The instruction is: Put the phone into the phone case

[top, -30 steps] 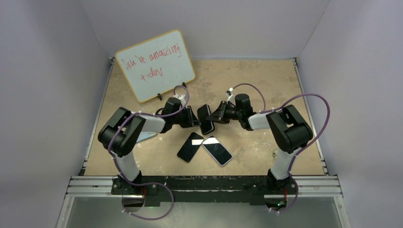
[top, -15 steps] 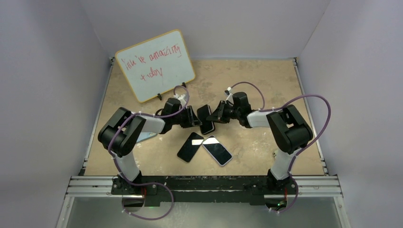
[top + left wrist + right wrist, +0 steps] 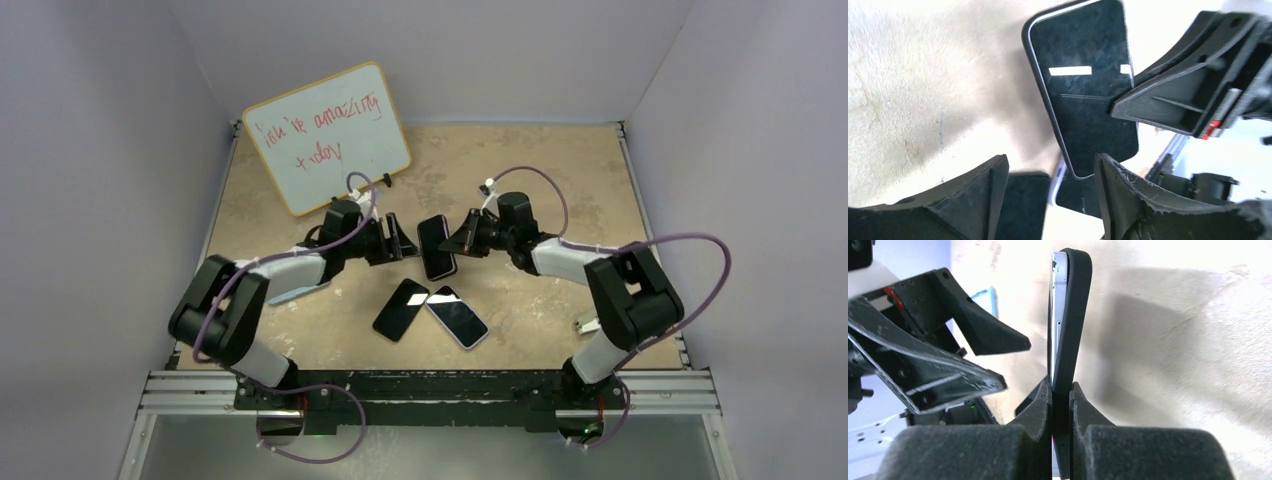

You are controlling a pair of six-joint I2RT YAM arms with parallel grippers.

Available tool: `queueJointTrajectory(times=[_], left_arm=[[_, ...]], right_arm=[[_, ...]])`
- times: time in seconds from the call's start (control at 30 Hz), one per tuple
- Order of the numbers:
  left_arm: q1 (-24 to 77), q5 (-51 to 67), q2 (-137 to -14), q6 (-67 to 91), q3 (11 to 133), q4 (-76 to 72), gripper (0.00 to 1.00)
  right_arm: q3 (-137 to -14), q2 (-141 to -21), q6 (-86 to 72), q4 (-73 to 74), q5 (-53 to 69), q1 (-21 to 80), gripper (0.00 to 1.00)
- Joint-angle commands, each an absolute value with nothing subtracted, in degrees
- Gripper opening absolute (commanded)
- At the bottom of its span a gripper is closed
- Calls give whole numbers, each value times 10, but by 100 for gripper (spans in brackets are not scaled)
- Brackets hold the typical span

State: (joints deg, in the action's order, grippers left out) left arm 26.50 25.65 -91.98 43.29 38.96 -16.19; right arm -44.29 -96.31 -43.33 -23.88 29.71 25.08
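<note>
**Left arm** (image 3: 290,270): elbow folded out to the left, forearm reaching forward and inward, wrist roughly level.

**Left gripper** (image 3: 397,241): jaws parted. Its fingers (image 3: 993,185) are spread wide and grip nothing, with the tips pointing at the opposite gripper.

**Right arm** (image 3: 565,258): elbow out to the right, forearm angled forward and inward, roughly mirroring the left.

**Right gripper** (image 3: 463,240): fingers (image 3: 1038,400) pinched tight against the two faces of a cased phone (image 3: 437,249), which it holds roughly flat.

The two grippers face each other, near but apart. Only the right one is in contact with the phone.
</note>
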Motion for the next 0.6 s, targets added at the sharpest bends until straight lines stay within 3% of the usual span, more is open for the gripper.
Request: queueJointTrajectory(times=[0.0,0.3,0.57], left_arm=[[236,319,-803,429,390,-128,68],[224,378,-638,509,350,-152,74],[224,438,-642,626,292,-331,75]], right_arm=[[-424,-860,-460,-297,346,250,0],[-336,-712,-574,-454,417,251,0],[-325,-645,-597,-474,427,291,0]])
